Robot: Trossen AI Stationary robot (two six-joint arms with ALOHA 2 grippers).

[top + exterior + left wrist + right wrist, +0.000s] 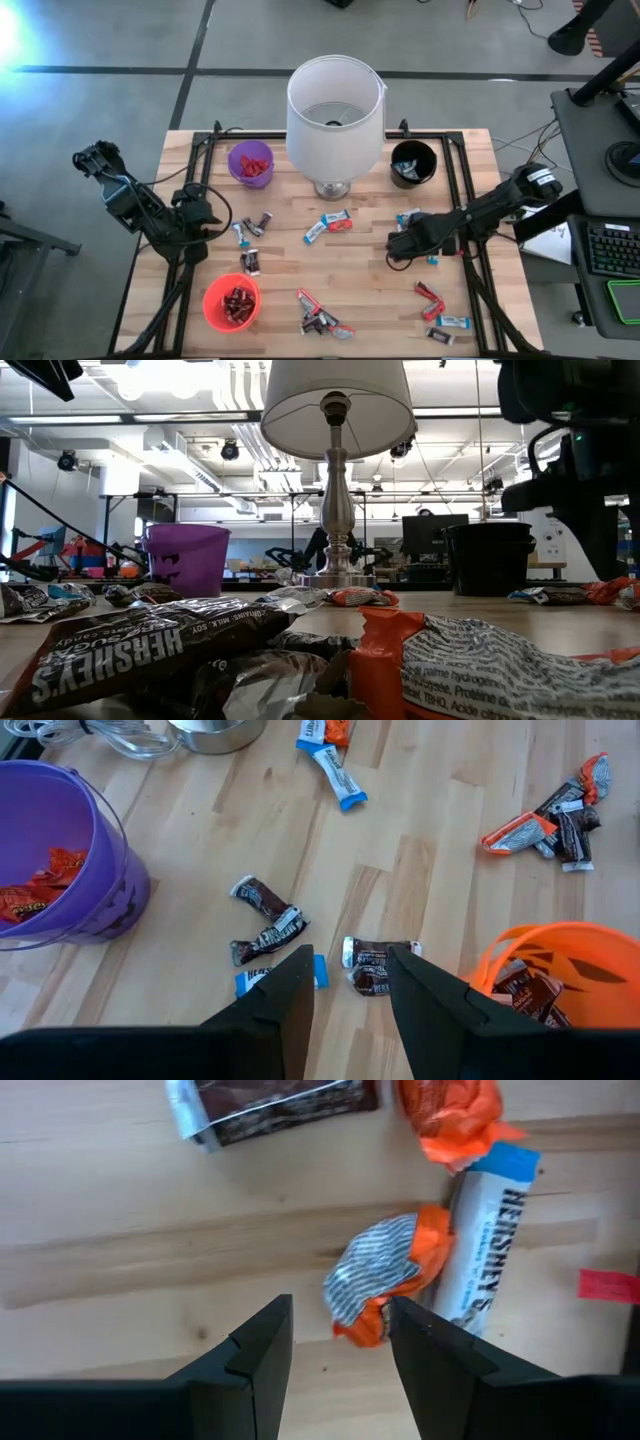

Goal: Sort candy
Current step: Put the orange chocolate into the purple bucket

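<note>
"HERSHEY'S" is read on the blue-and-white bar (487, 1240) just beyond the right gripper (340, 1335), whose jaws are released; the left gripper (348, 982) is likewise held released above a dark candy (372, 965).

Lamp (335, 115), purple (250, 163), black (413, 163), orange cups (231, 302).

Light: we see bright, even overhead room light.
Glare: a white flare at our high view's upper left corner.
Focus: nearest candy wrappers (150, 650) in our low view look sharp.
</note>
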